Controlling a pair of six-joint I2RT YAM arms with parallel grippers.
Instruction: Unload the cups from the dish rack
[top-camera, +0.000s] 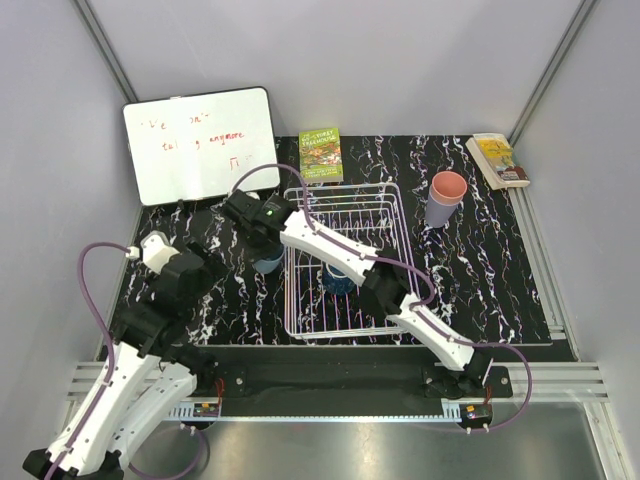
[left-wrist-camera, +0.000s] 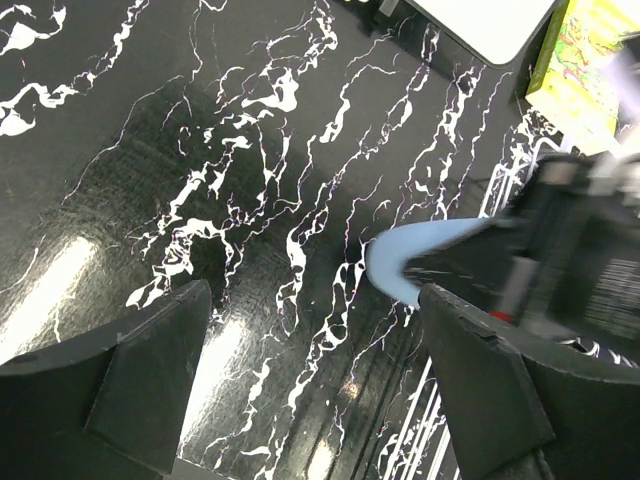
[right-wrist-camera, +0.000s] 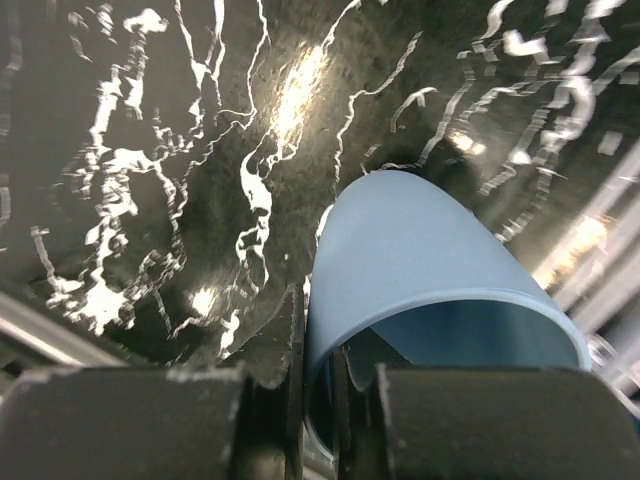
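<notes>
Your right gripper (right-wrist-camera: 318, 335) is clamped on the rim of the light blue cup (right-wrist-camera: 420, 260), one finger inside and one outside, with the table (right-wrist-camera: 150, 150) beneath it. The rack (top-camera: 345, 188) lies just to its right and holds a dark blue cup (top-camera: 338, 280). Your left gripper (left-wrist-camera: 315, 300) is spread wide on nothing, just left of the light blue cup. Past the rack, a pink cup (top-camera: 449, 185) sits stacked in a lavender cup (top-camera: 438, 215).

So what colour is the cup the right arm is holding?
Light blue. The cup shows best in the right wrist view.
</notes>
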